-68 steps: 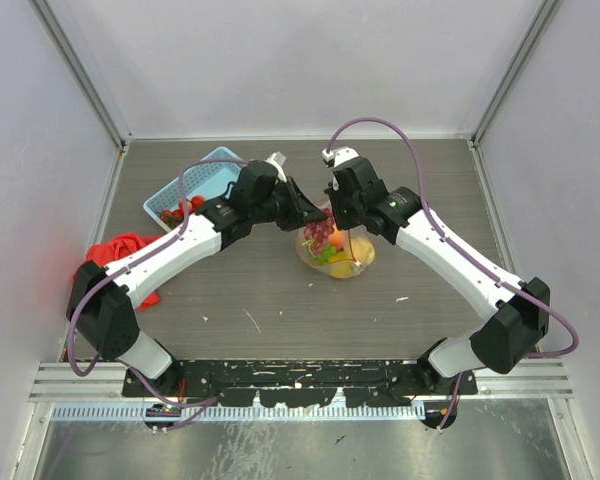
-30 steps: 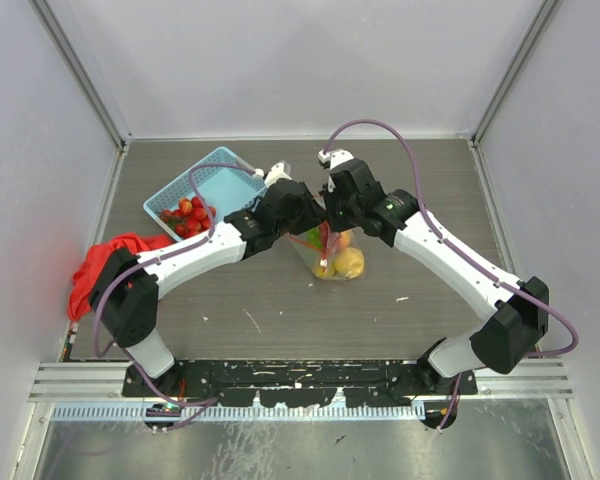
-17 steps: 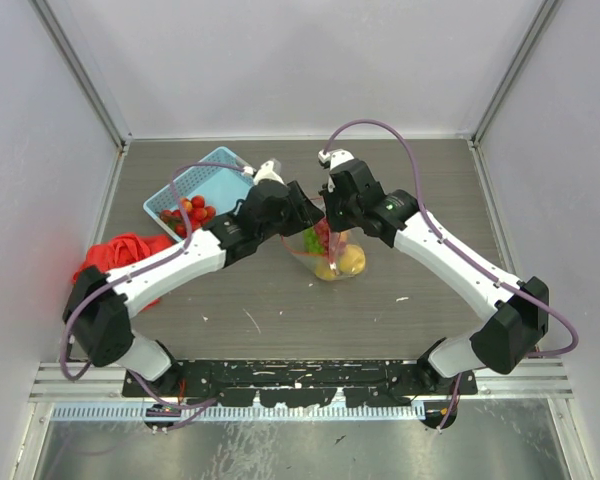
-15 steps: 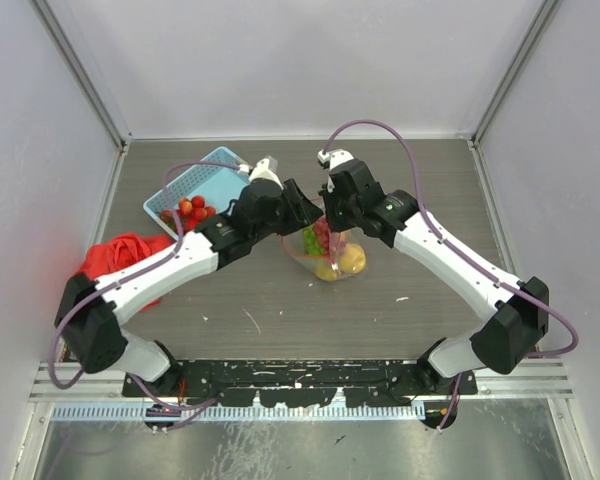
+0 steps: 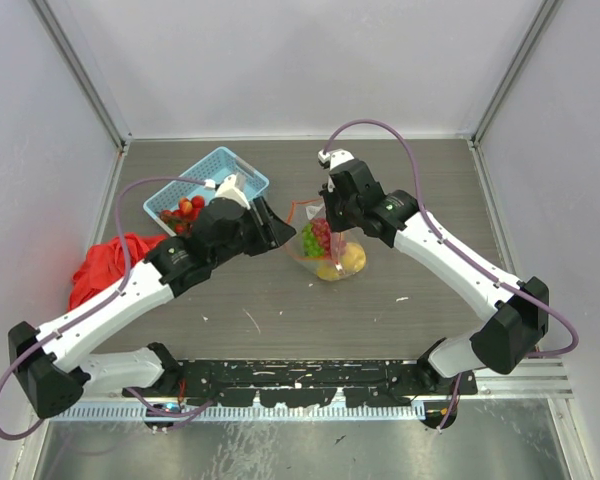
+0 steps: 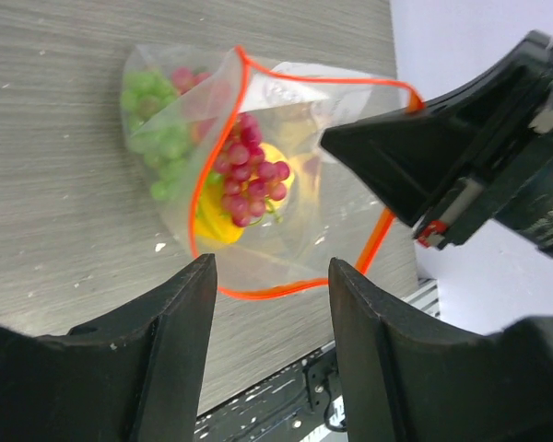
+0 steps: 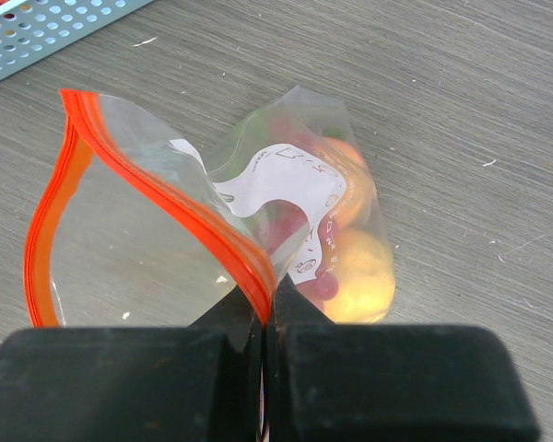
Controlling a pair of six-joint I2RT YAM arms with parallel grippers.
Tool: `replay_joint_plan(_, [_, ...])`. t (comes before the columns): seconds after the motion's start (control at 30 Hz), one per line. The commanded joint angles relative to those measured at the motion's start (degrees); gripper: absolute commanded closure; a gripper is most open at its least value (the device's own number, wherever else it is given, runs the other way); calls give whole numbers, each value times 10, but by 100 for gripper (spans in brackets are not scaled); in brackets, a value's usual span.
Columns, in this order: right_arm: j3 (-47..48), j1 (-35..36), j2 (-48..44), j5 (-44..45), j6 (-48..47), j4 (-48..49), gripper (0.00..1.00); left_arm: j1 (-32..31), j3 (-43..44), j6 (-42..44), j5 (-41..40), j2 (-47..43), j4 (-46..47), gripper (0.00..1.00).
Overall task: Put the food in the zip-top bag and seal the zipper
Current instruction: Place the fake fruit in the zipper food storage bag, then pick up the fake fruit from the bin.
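**Grip on zipper (image 7: 203,230) by right hand (image 7: 264,304); left hand (image 6: 269,276) empty**

The zip-top bag (image 5: 330,250) is set mid-worktop (image 5: 280,310), well apart from every wall, with its mouth open. The right hand is clamped tight on the zipper at one corner of the mouth, and the strip is bowed out from there into an open loop. The left hand is spread wide with nothing gripped. In the top view it is seen just beside the mouth on the basket side, apart from the plastic.

Green grapes (image 6: 157,138), red grapes (image 6: 249,180), a lemon (image 6: 217,221) and a peach (image 7: 346,198) are seen inside the bag. Tomatoes (image 5: 187,208) are seen in the light-blue basket (image 5: 220,165) at the far left of the worktop. A red cloth (image 5: 100,265) is bunched against the left wall. Bare worktop is seen on the near side of the bag and to its right.

A white label (image 7: 286,180) with dark print is seen on the bag. The print is too crumpled to be read.
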Motion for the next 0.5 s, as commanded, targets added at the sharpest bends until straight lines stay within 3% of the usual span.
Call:
replay_joint_plan(0.0, [1, 3, -29, 5, -1, 34, 98, 0, -22, 16, -36, -17, -32, 47])
replay_joint_plan(0.27, [-2, 3, -30, -1, -1, 37, 98, 0, -5, 22, -18, 42, -23, 49])
replay_joint_plan(0.47, [-11, 3, -31, 0, -1, 40, 98, 0, 6, 15, 14, 95, 9, 59])
